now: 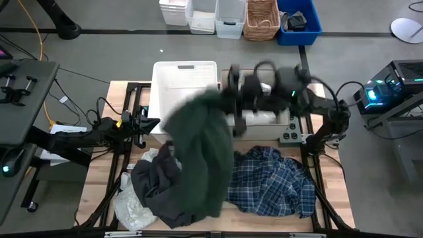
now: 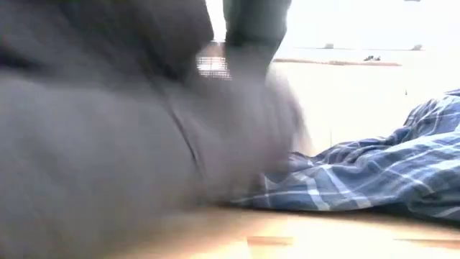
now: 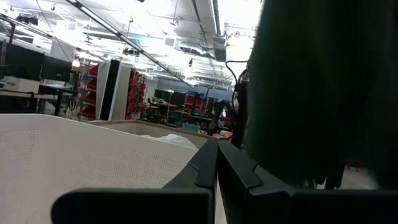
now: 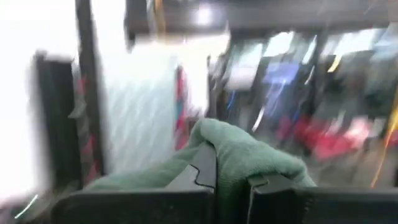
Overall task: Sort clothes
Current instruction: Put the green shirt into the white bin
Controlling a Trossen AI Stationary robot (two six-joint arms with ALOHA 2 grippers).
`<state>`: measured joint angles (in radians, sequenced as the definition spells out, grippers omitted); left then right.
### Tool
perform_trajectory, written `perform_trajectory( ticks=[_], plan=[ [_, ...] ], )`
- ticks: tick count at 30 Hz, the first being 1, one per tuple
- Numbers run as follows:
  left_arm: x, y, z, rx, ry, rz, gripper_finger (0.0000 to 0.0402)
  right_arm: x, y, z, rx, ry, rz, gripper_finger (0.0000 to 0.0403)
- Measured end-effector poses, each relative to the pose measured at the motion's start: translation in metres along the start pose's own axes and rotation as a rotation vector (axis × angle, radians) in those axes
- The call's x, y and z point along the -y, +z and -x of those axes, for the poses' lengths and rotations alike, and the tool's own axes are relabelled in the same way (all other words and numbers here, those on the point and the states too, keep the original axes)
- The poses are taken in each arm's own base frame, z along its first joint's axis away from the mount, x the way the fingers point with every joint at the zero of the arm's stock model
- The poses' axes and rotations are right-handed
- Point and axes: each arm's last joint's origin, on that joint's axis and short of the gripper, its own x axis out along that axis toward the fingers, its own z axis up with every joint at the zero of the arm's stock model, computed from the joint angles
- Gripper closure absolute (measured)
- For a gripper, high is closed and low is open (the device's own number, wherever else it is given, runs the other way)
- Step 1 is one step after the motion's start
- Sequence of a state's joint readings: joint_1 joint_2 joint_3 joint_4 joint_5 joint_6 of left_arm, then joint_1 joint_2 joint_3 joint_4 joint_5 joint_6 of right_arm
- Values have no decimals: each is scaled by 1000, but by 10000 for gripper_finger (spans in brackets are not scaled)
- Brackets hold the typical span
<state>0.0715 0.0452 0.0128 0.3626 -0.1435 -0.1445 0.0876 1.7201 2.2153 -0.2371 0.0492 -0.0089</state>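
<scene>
My right gripper is above the table's far middle, beside the white basket, and is shut on the dark green garment. That garment hangs down over the dark grey garment and fills the left of the low view. The blue-and-navy plaid shirt lies crumpled at the near right and shows in the low view. A white garment lies at the near left under the grey one. My left gripper is shut and empty at the table's left, beside the basket. My right gripper pinches a bunched fold of the green garment between its two fingers. The fold bulges up over the fingertips. The garment hangs below the gripper, and its lower end reaches the pile near the table's front edge.
The white basket stands at the far left of the table; its perforated wall is close before my left gripper. A grey control box sits on the right rail. Bins and a wicker basket stand on the floor beyond.
</scene>
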Motion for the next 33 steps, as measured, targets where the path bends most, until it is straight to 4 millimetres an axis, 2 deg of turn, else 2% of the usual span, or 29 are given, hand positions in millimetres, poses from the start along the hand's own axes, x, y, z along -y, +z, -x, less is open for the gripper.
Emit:
perform_trajectory(
  ticks=[5,8,14,17,19,22,25,28,33],
  plan=[
    [0,0,0,-1,0,0,401,57,12,-7,310,-172,90,400],
    [0,0,0,-2,-2,0,401,89,1,-20,466,-235,80,401],
    [0,0,0,-2,-2,0,401,156,-58,-54,561,-362,-31,402],
    [0,0,0,-2,-2,0,401,179,-87,-67,564,-370,-129,402],
    [0,0,0,-2,-2,0,401,188,-113,-78,489,-289,-216,402],
    [0,0,0,-2,-2,0,401,195,-160,-95,272,-123,-390,402],
    [0,0,0,-2,-2,0,401,187,-196,-107,47,-7,-511,402],
    [0,0,0,-2,-2,0,401,163,-211,-113,-114,47,-469,402],
    [0,0,0,-1,-2,0,401,125,-220,-114,-328,165,-376,402]
  ],
)
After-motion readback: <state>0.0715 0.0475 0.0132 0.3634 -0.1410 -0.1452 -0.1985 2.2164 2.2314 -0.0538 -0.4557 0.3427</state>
